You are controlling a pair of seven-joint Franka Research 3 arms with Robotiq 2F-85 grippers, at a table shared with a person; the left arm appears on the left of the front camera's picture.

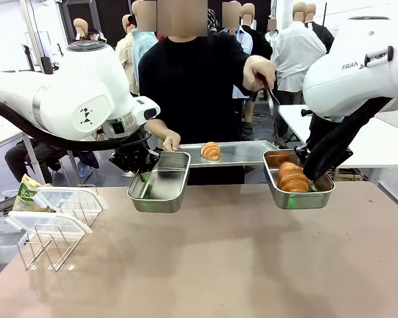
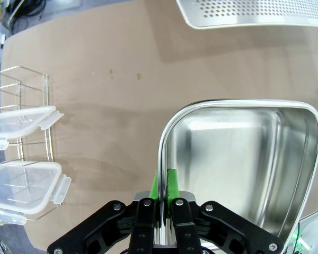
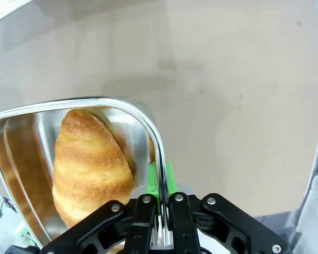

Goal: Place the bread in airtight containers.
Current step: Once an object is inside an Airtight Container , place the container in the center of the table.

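we see the left gripper (image 2: 163, 184) pinched tight on the rim of the empty tin (image 2: 238, 159), just left of the perforated tray (image 1: 245, 154), the right gripper (image 3: 160, 181) clamped on the filled tin (image 3: 143, 119) just right of the tray, two tins, two rolls we can count, one roll (image 3: 90, 159) inside the filled tin, another roll (image 1: 211, 150) on the tray

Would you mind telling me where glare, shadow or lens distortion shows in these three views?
Front view: evenly lit and sharp, with a faint shadow on the table under the empty tin. Left wrist view: white glare inside that tin, its rim looking bowed by the wide lens. Right wrist view: the bread mirrored in the loaded tin's shiny wall.
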